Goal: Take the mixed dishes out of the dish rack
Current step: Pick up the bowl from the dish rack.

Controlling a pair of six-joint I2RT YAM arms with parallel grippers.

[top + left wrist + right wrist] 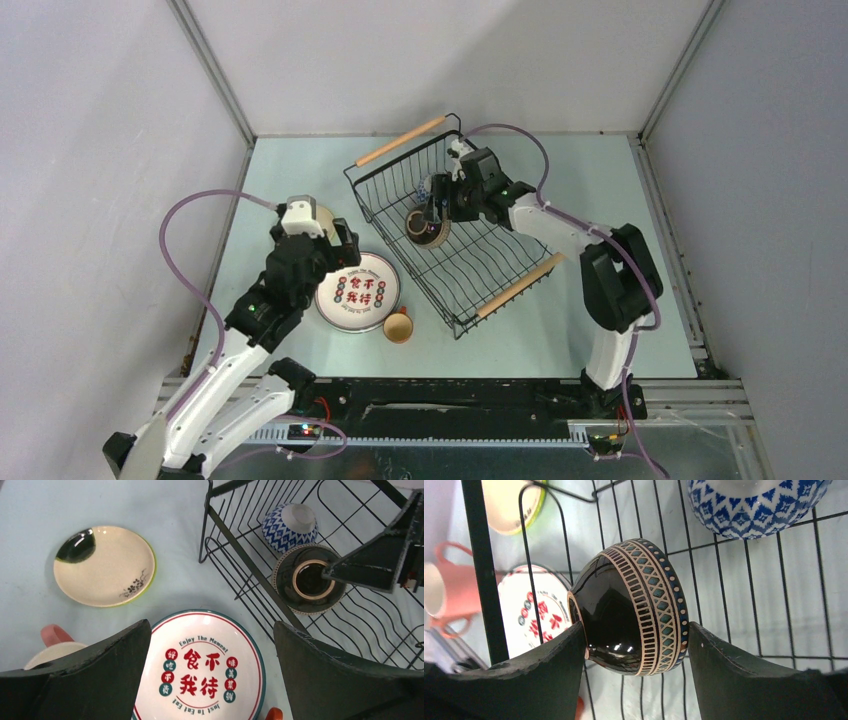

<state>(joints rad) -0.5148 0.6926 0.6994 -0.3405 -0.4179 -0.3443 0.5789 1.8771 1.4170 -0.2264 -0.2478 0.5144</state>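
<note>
The black wire dish rack (500,270) holds a glossy black bowl with a patterned band (634,605) (428,230), tipped on its side. My right gripper (636,630) (442,205) is shut on it, one finger against its foot and the other against its rim. A blue-and-white bowl (754,500) (290,526) lies upside down beside it in the rack. My left gripper (212,645) (335,250) hangs open over the white plate with red characters (200,665) (358,292), which lies on the table, and holds nothing.
On the table left of the rack lie a cream saucer (104,565), a pink mug (52,647) (449,592) and a small orange cup (398,326). The rack's wooden handles (402,140) stick out at both ends. Grey walls close in on three sides.
</note>
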